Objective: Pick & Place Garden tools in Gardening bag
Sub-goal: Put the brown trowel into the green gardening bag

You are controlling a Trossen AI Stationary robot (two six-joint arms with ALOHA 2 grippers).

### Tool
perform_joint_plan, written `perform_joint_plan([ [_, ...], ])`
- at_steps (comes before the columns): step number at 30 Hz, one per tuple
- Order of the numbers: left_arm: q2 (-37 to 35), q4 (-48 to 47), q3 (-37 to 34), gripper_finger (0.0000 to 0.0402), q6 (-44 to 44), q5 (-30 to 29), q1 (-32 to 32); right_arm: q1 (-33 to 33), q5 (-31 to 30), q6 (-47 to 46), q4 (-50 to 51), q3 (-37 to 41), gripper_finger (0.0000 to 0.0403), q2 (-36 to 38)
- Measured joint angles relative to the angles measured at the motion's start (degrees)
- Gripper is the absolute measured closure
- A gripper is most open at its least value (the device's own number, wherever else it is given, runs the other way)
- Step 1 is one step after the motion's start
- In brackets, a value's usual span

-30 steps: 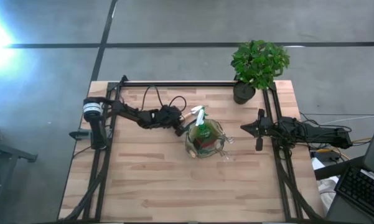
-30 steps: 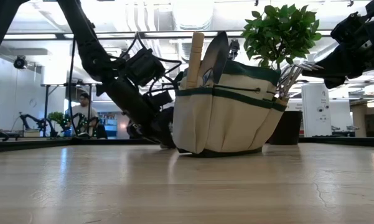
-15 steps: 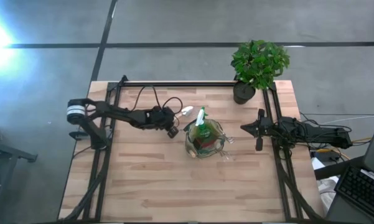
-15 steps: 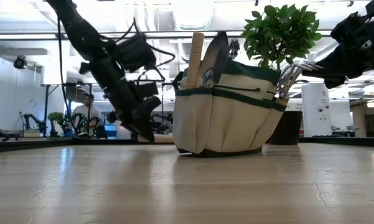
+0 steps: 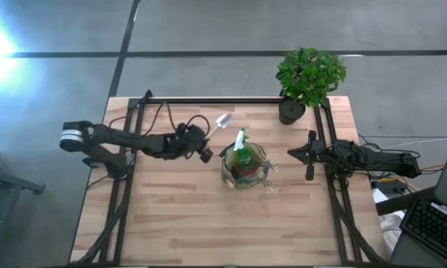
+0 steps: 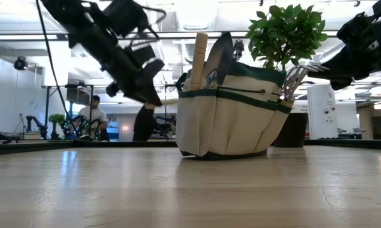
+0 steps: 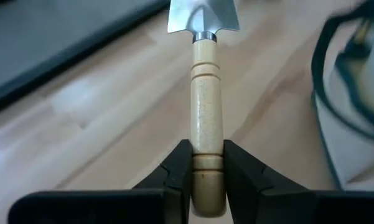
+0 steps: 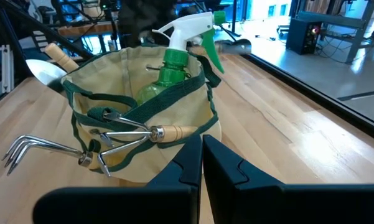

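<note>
Right hand (image 8: 201, 163): lower centre of frame, dark fingers pressed together. Gardening bag (image 8: 174, 112): beige fabric, green trim, centre frame, standing on wooden tabletop (image 8: 286, 118). Contents: green spray bottle (image 8: 174, 59) with white trigger head; hand rake (image 8: 81, 149), wooden handle, tines projecting lower left; trowel (image 8: 46, 70), upper left.

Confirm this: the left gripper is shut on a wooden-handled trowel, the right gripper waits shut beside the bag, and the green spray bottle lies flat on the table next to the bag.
One thing is wrong: the green spray bottle stands inside the bag, as the right wrist view shows. The rest holds: the left gripper is shut on the trowel, and the right gripper waits shut beside the bag.
</note>
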State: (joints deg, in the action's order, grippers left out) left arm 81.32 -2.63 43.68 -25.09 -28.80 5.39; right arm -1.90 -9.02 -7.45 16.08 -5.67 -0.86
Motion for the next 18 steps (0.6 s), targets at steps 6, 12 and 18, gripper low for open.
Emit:
perform_joint_plan([
  [6,-3.71,-0.02,0.02,0.0335,-1.66,-9.88,-4.32,0.01,0.00,0.00,0.00,0.00,0.0394,0.00],
  [12,-4.65,5.14,0.04,0.0335,4.19,-11.19,-7.82,0.01,0.00,-0.01,0.00,0.00,0.0394,-0.02],
  [18,-4.48,15.42,0.11,0.0335,12.83,-7.54,-10.01,0.00,0.00,-0.02,0.00,0.00,0.0394,-0.02],
])
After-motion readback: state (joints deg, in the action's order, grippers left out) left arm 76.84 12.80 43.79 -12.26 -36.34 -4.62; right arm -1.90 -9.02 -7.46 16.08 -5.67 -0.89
